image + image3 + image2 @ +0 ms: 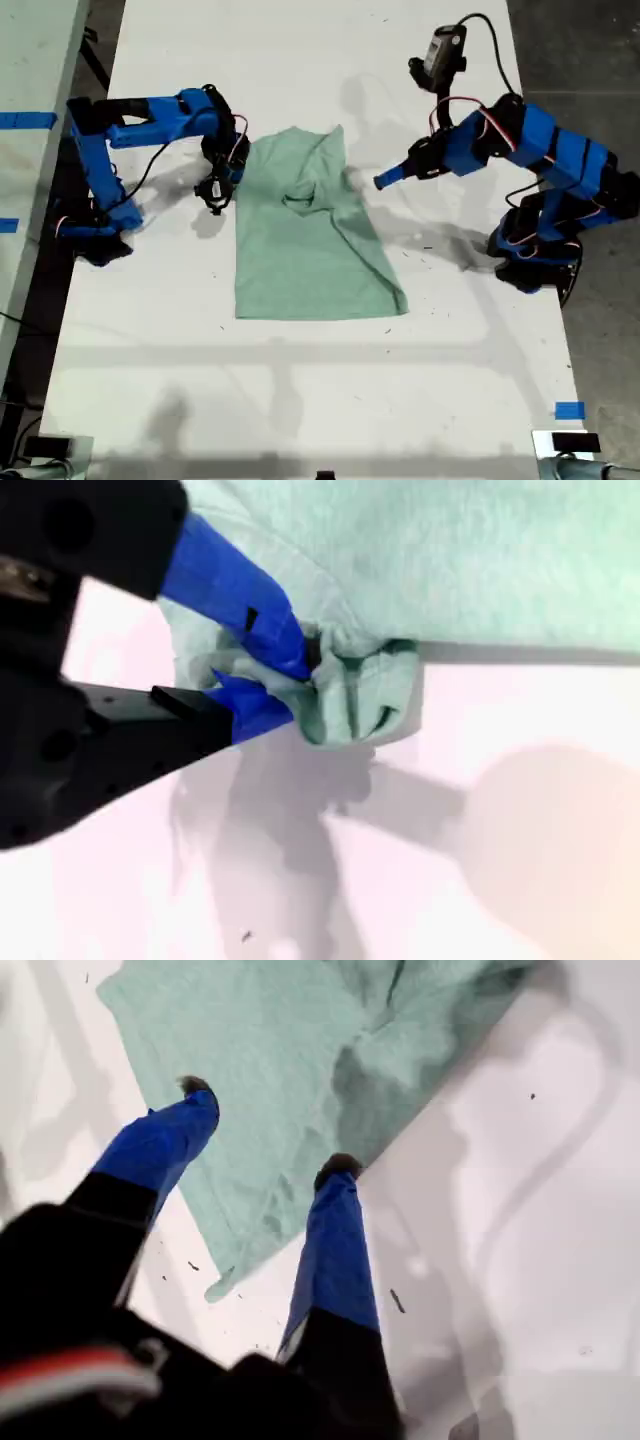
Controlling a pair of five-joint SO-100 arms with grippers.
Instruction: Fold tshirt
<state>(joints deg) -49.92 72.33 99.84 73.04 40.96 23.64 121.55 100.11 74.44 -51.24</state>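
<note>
The tshirt (310, 235) is laid on the white worktop (300, 400). Its bunched edge is clamped in my second tool (300, 685); my first tool (265, 1130) is held open above it. Soft, limp cloth is best pinched at edges.

tshirt (280, 1080) cut off by first wrist view's edge | tshirt (450, 560) mostly out of frame in second wrist view, only flat stretch at top and bunched edge at second gripper (290, 675) | second gripper (215, 190) too small in exterior view to read jaws | arm base (540, 265) on exterior view's right half hidden by own links
</note>
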